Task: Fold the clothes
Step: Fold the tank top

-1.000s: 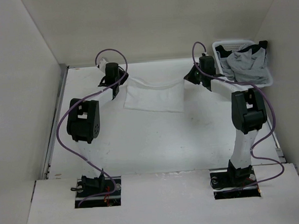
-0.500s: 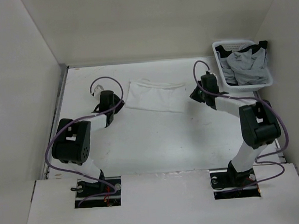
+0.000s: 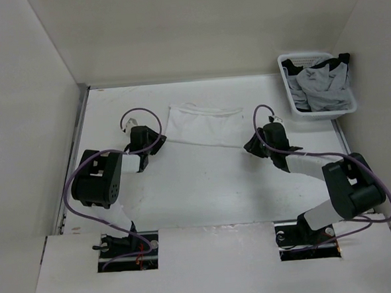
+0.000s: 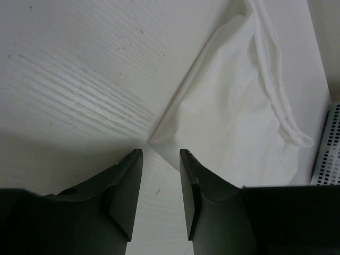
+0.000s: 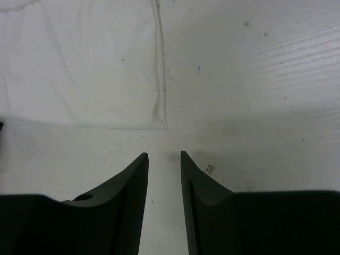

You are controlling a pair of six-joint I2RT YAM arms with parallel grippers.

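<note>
**Hovering at the near corners, both sets of jaws spread, nothing held**

Your left gripper [image 3: 156,139] sits low over the table [image 3: 204,186], left of centre. Your right gripper [image 3: 250,145] sits low right of centre. The white garment [image 3: 204,125] lies between and just beyond them.

Garment: flat on the table toward the far side, a rough rectangle wider than deep and slightly skewed, its right near corner closer to you than its left. A rolled seam runs along the far edge. It is pale on pale and hard to pick out from above.

Left wrist view: the left gripper [image 4: 161,154] has its fingers parted with bare table between them. The garment's [image 4: 239,117] near corner lies just ahead of the gap. You cannot tell whether the tips touch it.

Right wrist view: the right gripper [image 5: 163,155] has its fingers parted with bare table between them. The garment's [image 5: 79,64] corner lies just ahead and slightly left, clear of both tips.

The white slatted basket [image 3: 286,81] stands in the far right corner, well apart from the garment. Grey clothing [image 3: 321,85] is heaped inside, with a dark piece at the back rim.
</note>
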